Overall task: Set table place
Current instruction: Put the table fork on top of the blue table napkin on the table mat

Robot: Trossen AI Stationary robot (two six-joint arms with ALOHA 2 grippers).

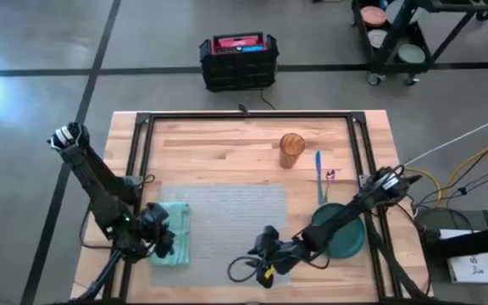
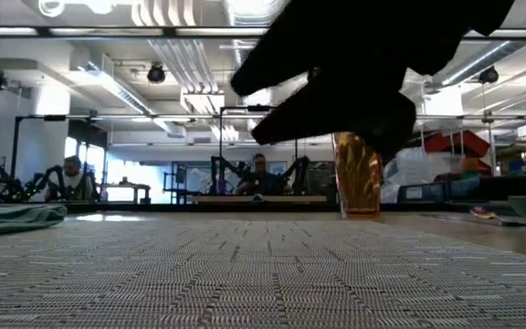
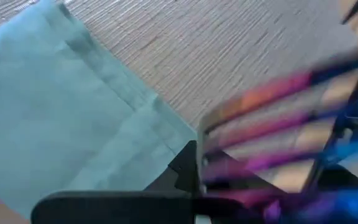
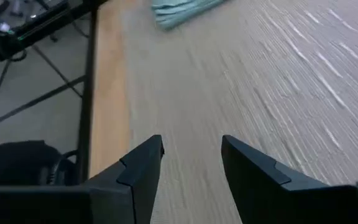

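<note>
The grey woven placemat [image 1: 227, 212] lies flat in the middle of the wooden table [image 1: 227, 135]. A folded teal napkin [image 1: 176, 227] lies on the mat's left end, and my left gripper [image 1: 161, 240] hovers over it. A blurred thing streaked pink, orange and blue [image 3: 272, 124] shows close to that gripper; I cannot tell what it is. My right gripper [image 4: 191, 162] stands open and low over the mat's near right part, with nothing between its fingers. A dark green plate [image 1: 350, 237] lies right of the mat, partly under the right arm.
An amber cup [image 1: 291, 149] stands upright beyond the mat's far right corner, and a blue utensil [image 1: 318, 176] lies next to a small purple thing [image 1: 330, 174]. Black frame rails [image 1: 141, 161] run along the table's edges. People sit in the room behind [image 2: 261, 174].
</note>
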